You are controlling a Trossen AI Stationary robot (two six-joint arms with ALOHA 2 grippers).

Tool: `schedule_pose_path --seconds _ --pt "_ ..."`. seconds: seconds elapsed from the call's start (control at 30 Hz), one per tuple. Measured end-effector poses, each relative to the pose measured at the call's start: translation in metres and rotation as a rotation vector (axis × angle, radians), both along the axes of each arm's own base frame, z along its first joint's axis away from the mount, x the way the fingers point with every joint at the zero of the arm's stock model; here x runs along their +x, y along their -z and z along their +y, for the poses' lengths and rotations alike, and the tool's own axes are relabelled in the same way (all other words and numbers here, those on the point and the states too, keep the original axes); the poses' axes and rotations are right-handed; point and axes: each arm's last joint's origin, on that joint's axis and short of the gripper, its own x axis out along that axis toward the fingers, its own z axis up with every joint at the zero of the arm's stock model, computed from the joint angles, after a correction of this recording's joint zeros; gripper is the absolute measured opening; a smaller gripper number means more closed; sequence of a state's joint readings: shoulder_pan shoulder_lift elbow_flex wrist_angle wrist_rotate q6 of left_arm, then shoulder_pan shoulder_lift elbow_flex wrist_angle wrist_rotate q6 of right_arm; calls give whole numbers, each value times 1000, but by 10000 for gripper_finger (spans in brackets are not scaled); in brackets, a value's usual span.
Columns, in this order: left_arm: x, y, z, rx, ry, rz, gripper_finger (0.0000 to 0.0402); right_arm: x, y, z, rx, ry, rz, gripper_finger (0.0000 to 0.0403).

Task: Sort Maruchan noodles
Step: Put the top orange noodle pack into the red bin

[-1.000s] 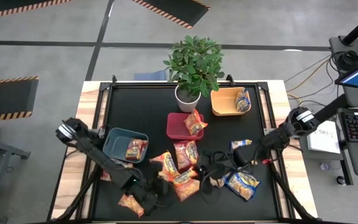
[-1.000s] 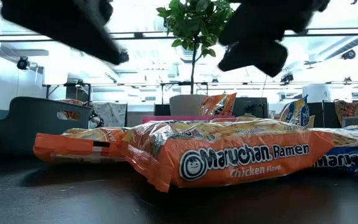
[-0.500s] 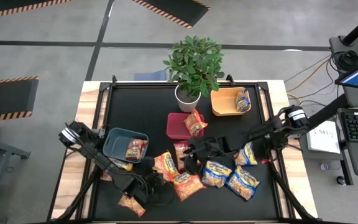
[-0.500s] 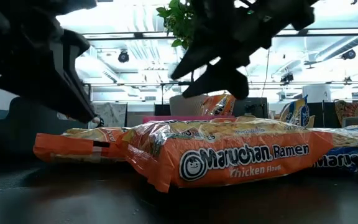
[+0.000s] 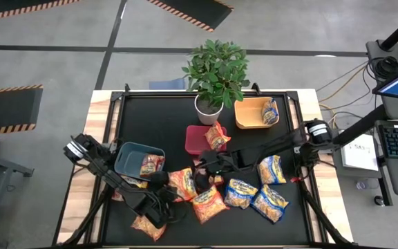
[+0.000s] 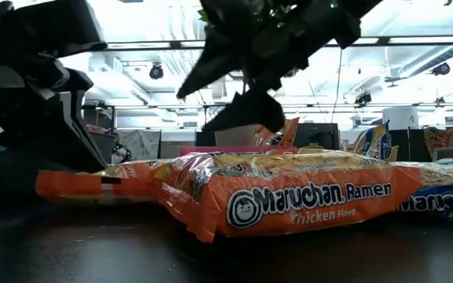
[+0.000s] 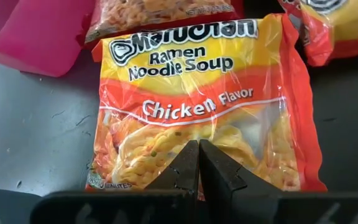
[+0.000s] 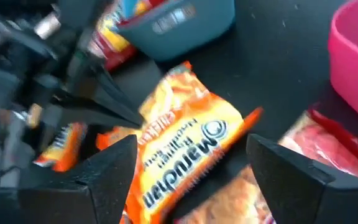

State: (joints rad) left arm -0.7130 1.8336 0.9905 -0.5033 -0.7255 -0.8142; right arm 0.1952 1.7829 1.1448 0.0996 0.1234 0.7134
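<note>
1. Left gripper [image 7: 197, 163] sits low at the front-left of the black table [image 5: 157, 117], fingers pressed fully together, gripping nothing; its tips point at an orange chicken-flavor Maruchan packet [image 7: 204, 99] lying flat on the table just ahead of them.
2. Same orange chicken packet shows in the high view [image 5: 182, 182], between the two grippers.
3. Right gripper [image 8: 191, 165] is stretched across the table's middle, fingers spread wide, empty; it hangs over that orange packet [image 8: 188, 146], not touching as far as I can tell.
4. High view: right gripper [image 5: 202, 181] is just beside the red bin [image 5: 197, 142], on its front side.
5. Grey-blue bin [image 5: 126, 158] on the left holds one red packet [image 5: 151, 164].
6. Red bin has one orange packet [image 5: 217, 136] leaning on its right edge.
7. Orange bin [image 5: 249, 117] at the back right holds one blue-and-yellow packet [image 5: 270, 111].
8. Three blue-and-yellow packets lie loose on the table's right front: one [image 5: 271, 169], one [image 5: 240, 193], one [image 5: 270, 202].
9. More orange packets loose at the front: one [image 5: 209, 203] next to the blue ones, one [image 5: 146, 226] near the front edge.
10. Low view: a big orange chicken packet [image 6: 289, 196] fills the foreground, lying flat.
11. Potted plant [image 5: 215, 72] stands at the back, behind the red bin.
</note>
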Motion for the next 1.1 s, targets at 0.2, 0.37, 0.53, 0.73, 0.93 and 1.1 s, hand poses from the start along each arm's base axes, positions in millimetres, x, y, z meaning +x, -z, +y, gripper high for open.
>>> schedule_pose_path --seconds 0.2,0.37,0.53,0.73,0.93,1.1 --pt "-5 4 -3 -11 -8 -14 0 14 7 -1 9 20 51 306" --pt "-10 6 -6 -20 -21 -27 0 16 12 -3 11 33 83 302" --pt "-15 9 -8 -21 -31 -53 0 18 12 -2 23 40 79 304" --pt "-17 13 -8 -19 -35 -86 0 21 14 -1 27 40 53 300" --pt "-22 7 -12 7 -4 -110 0 28 38 0 18 32 65 299" --pt "-26 -3 -14 -20 16 -112 0 31 47 -1 22 22 67 297"
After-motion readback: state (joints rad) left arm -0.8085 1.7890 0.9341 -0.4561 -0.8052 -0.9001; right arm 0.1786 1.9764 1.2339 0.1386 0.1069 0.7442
